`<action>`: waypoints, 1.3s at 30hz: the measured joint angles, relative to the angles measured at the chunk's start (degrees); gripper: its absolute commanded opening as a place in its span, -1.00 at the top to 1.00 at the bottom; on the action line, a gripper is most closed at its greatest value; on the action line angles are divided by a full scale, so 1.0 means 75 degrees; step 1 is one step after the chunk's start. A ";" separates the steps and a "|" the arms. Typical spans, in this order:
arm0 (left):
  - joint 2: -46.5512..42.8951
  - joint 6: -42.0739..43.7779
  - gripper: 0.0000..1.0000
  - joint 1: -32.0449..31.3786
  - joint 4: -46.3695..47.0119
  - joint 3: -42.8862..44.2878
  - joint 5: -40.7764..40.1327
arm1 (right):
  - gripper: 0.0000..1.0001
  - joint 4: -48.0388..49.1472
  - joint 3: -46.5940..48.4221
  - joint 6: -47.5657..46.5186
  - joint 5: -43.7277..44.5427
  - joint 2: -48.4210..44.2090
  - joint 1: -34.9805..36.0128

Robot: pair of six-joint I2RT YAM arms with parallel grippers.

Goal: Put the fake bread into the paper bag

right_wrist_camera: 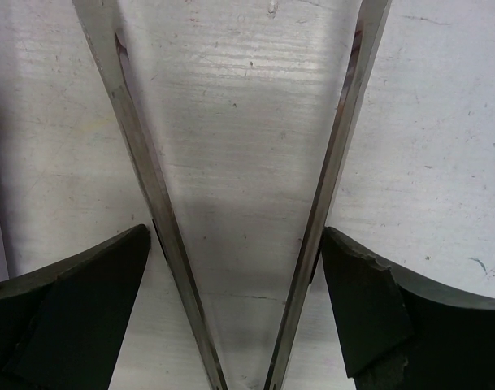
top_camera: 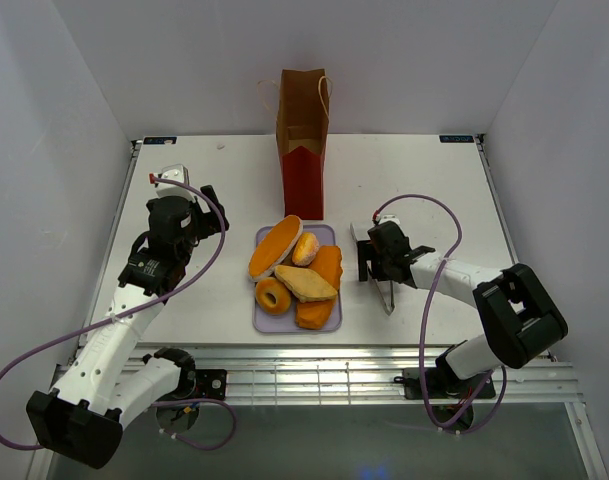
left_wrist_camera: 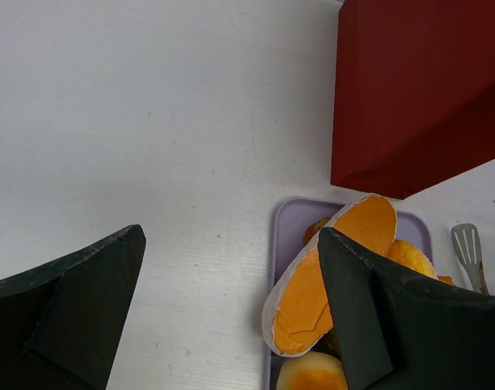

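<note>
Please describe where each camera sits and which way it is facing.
Top external: sits above and behind the arms, looking down on the table, paper bag and tray; both arms show.
Left wrist: high over the table, facing the bag's red base and the oval loaf; the open left gripper frames the view.
Right wrist: looks straight down, close on the tongs lying between the fingers of the right gripper.
Shared: the tongs appear in all three views; bag, tray and loaf appear in the top and left wrist views.
</note>
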 measured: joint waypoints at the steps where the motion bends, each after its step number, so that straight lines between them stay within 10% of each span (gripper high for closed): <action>1: -0.0003 0.0000 -0.96 -0.0006 0.0000 -0.0003 -0.0003 | -0.70 0.0003 0.0000 0.0000 0.0000 0.0003 0.0000; 16: -0.0038 0.0023 -0.96 -0.0050 0.0017 0.0000 -0.0003 | -0.28 0.0012 0.0000 0.0058 0.0012 -0.0003 0.0000; 39: -0.0082 0.0026 -0.96 -0.0085 0.0029 -0.0003 -0.0003 | -0.18 -0.0956 0.0154 0.0076 0.0303 -0.0621 0.0000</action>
